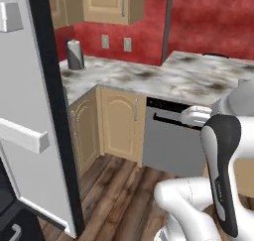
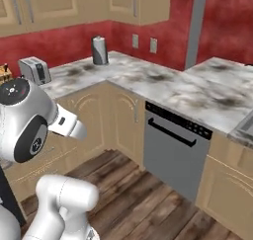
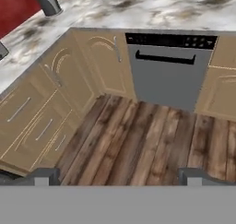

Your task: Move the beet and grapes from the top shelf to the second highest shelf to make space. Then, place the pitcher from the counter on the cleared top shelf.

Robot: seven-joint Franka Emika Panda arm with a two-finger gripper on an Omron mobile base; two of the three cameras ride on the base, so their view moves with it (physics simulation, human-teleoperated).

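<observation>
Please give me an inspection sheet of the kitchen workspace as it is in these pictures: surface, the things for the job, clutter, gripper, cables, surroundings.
Surface: marbled counter runs round the corner, mostly bare.
Job's things: beet, grapes, pitcher: nothing seen; fridge shelves: seen on the open door.
Clutter: grey cylinder with a white top at the back of the counter; toaster further along.
Gripper: gripper open, holding nothing, pointed at the wooden floor.
Cables: nothing seen.
Surroundings: grey dishwasher with a dark handle under the counter; tan cabinets beside it; red wall with two outlets; open grey fridge door at the left.
</observation>
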